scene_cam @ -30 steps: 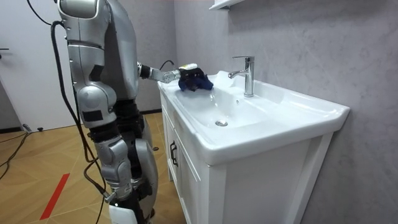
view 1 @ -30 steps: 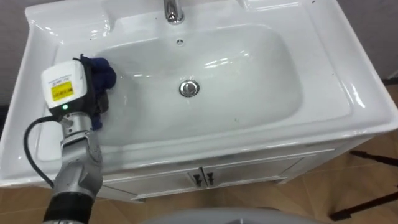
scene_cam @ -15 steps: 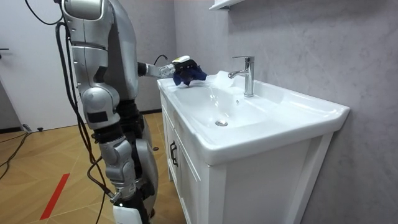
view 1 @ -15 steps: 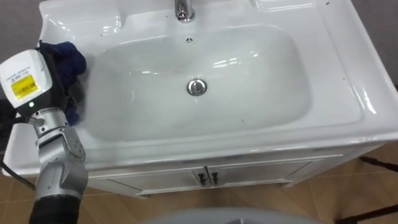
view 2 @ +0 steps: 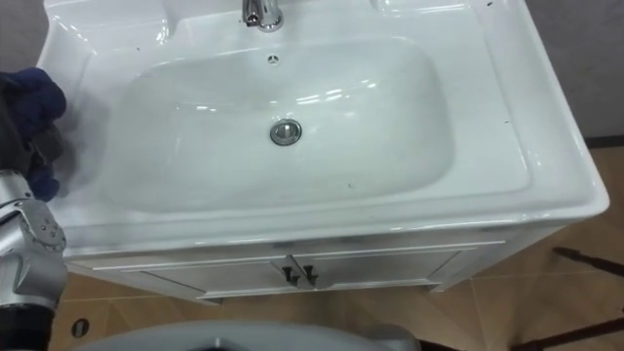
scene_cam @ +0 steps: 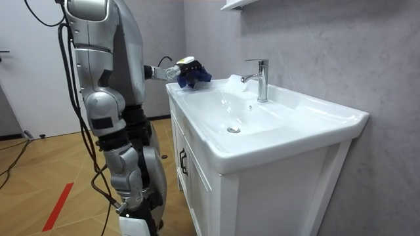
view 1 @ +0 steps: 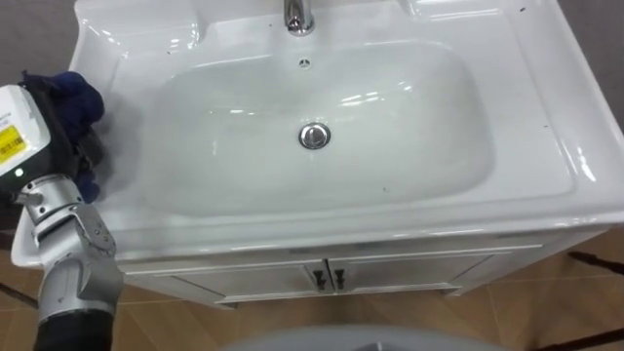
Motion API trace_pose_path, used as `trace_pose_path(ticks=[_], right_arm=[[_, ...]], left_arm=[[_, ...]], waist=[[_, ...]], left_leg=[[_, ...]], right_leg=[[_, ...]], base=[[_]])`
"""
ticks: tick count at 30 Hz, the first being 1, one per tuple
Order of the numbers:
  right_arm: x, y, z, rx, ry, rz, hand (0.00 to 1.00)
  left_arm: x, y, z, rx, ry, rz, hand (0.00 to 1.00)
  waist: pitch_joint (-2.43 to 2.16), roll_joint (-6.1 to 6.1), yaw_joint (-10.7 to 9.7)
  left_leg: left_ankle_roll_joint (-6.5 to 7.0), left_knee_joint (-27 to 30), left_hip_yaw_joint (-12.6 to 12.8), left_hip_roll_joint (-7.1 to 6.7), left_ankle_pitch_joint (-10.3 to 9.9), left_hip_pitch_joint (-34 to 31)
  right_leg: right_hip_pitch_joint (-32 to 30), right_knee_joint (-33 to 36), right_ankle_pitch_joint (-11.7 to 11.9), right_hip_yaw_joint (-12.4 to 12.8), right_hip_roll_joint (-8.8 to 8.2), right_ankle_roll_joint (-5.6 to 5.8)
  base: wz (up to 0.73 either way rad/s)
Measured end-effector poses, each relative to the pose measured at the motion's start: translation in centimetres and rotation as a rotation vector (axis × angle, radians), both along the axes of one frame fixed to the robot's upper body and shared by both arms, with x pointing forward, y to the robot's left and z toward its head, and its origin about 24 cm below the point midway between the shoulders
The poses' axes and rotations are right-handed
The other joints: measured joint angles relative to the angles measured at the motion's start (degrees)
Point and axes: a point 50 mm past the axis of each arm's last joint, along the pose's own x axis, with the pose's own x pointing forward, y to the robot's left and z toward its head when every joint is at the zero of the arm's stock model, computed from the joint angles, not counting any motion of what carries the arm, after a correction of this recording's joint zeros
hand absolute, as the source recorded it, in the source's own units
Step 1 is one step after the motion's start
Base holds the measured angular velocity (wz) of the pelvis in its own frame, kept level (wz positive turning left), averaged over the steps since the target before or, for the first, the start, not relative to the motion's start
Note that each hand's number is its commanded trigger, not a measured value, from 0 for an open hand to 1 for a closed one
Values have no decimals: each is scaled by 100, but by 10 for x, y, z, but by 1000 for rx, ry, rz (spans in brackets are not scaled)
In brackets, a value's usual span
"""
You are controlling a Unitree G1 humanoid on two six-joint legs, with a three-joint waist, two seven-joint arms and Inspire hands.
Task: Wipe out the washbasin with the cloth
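The white basin [view 1: 409,146] has a round metal drain [view 1: 314,136] in the middle of its bowl and a chrome tap [view 1: 297,15] at the back. My left hand [view 1: 44,136] is over the basin's left rim, shut on a dark blue cloth [view 1: 74,94] that bunches out beyond its fingers. In the room view the left hand [scene_cam: 176,69] holds the blue cloth [scene_cam: 195,77] a little above the rim's corner, away from the tap [scene_cam: 260,79]. I stand at the front of the vanity, towards its left end.
Under the basin is a white cabinet with two doors and small dark handles [view 1: 327,280]. A grey wall rises behind the tap, with a shelf edge [scene_cam: 237,4] above. Wooden floor [scene_cam: 39,190] lies behind me.
My left hand has carried the blue cloth leftward out of the bowl to the left rim and slightly up. The eye view itself has shifted too.
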Motion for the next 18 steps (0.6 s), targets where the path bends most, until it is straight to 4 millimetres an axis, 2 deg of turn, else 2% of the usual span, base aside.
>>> trace_pose_path(ticks=[10, 18], right_arm=[[2, -1, 0, -3, -3, 19, 0], [1, -1, 0, -3, -3, 20, 0]], left_arm=[[-7, 4, -13, -33, 86, 22, 100], [-7, 4, -14, -38, 97, 25, 100]], waist=[[9, 15, -10], [13, 16, -13]], left_leg=[[0, -6, 2, 1, 0, 14], [0, -4, 5, 1, 0, 27]], right_leg=[[13, 5, 0, 1, -1, 0], [21, 7, 0, 7, -9, 1]], base=[[0], [0]])
